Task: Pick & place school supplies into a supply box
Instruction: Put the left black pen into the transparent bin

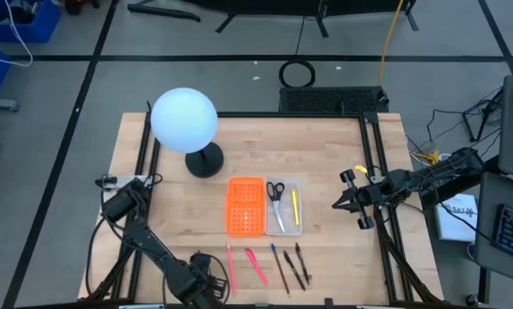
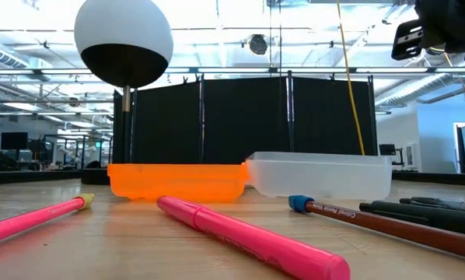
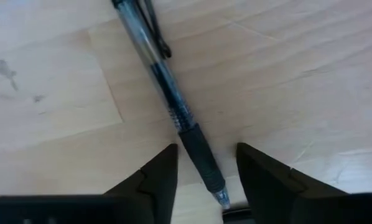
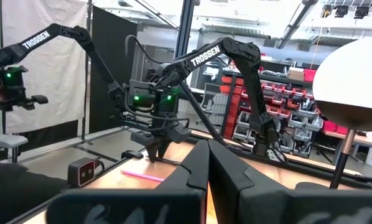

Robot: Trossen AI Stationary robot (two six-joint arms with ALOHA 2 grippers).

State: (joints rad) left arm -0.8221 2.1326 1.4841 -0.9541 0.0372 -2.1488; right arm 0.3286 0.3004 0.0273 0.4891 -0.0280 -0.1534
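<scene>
The supply box lies mid-table: an orange gridded panel [image 1: 245, 206] joined to a clear tray [image 1: 288, 228]. Black-handled scissors [image 1: 275, 190] and a yellow pencil [image 1: 295, 206] lie in the tray. Two pink pens [image 1: 231, 264] [image 1: 257, 265] and several dark pens [image 1: 289, 268] lie flat on the wood near the table's near edge. My left gripper [image 1: 207, 273] is low at the near edge. In its wrist view it is open [image 3: 206, 163], with a clear black-gripped pen [image 3: 167, 93] lying between its fingers. My right gripper [image 1: 342, 203] hovers right of the tray, shut [image 4: 208, 168].
A white globe lamp [image 1: 184, 120] stands on a dark round base [image 1: 205, 161] behind and left of the box. Black rails run along the table's left and right edges. Bare wood [image 1: 179, 223] lies left of the box, and more lies between the box and the pens.
</scene>
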